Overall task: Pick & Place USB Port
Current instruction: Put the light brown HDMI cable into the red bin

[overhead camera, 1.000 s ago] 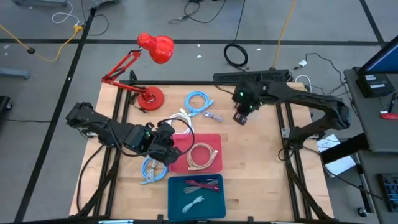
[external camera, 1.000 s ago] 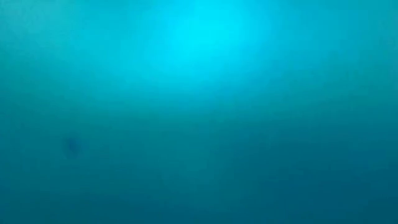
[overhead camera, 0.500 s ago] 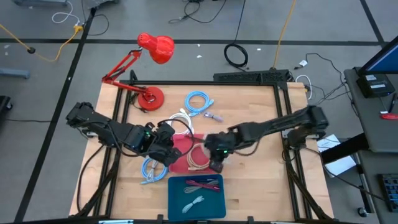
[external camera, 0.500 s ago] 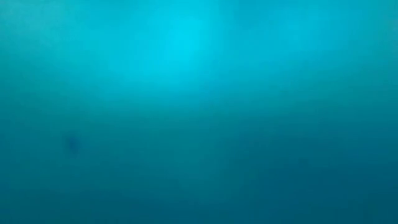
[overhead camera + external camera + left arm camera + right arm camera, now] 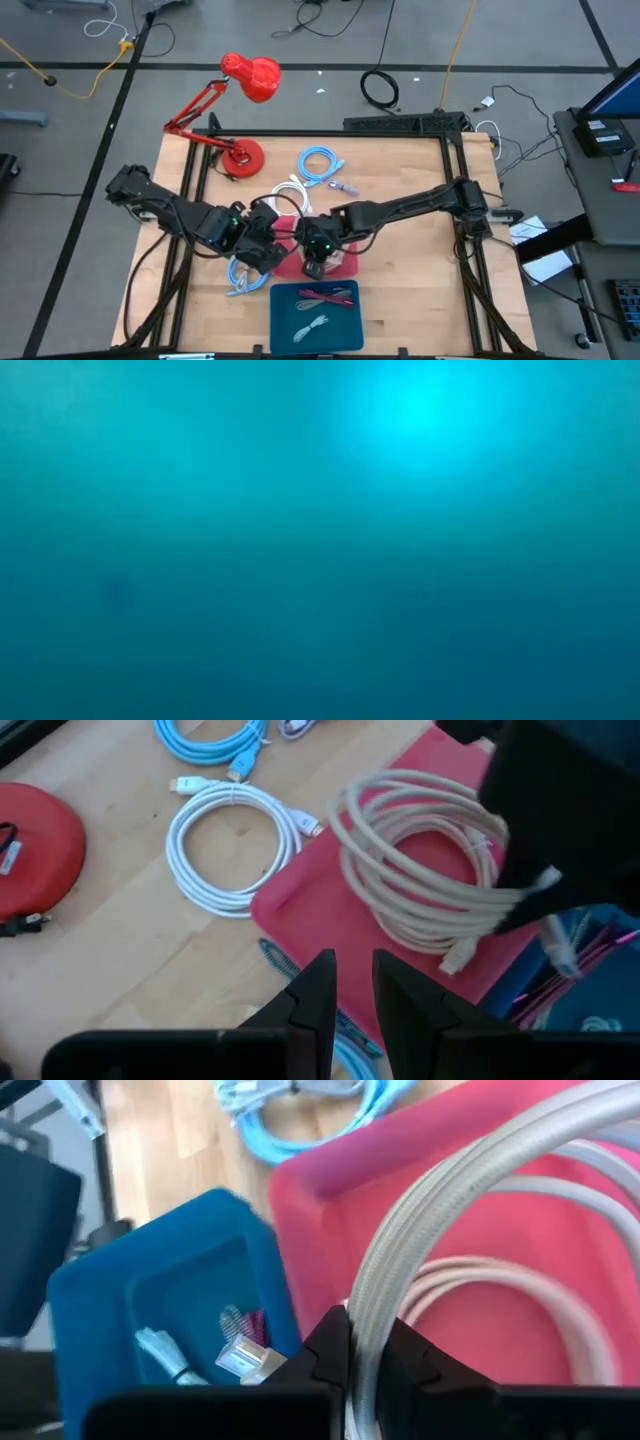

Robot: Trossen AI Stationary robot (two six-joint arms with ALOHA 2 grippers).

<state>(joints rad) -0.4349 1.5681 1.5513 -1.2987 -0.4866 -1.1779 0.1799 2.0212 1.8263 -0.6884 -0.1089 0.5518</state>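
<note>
Over the red tray (image 5: 340,268), the right gripper (image 5: 316,262) is pinched on a strand of a second, whitish-grey coiled cable (image 5: 470,1210), apparently to set it down there. Left gripper (image 5: 268,254) hovers beside the tray, jaws narrowly parted, empty. No legible writing anywhere.

table (image 5: 400,255): pale wood, matt; red tray (image 5: 320,900): smooth plastic; beige cable (image 5: 420,870): woven sheath; white cable (image 5: 232,850): glossy plastic

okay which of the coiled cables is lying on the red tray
The beige cable, the thick cream-coloured coil. It lies on the red tray; the white cable and the light blue cable lie on the bare wood.
</note>
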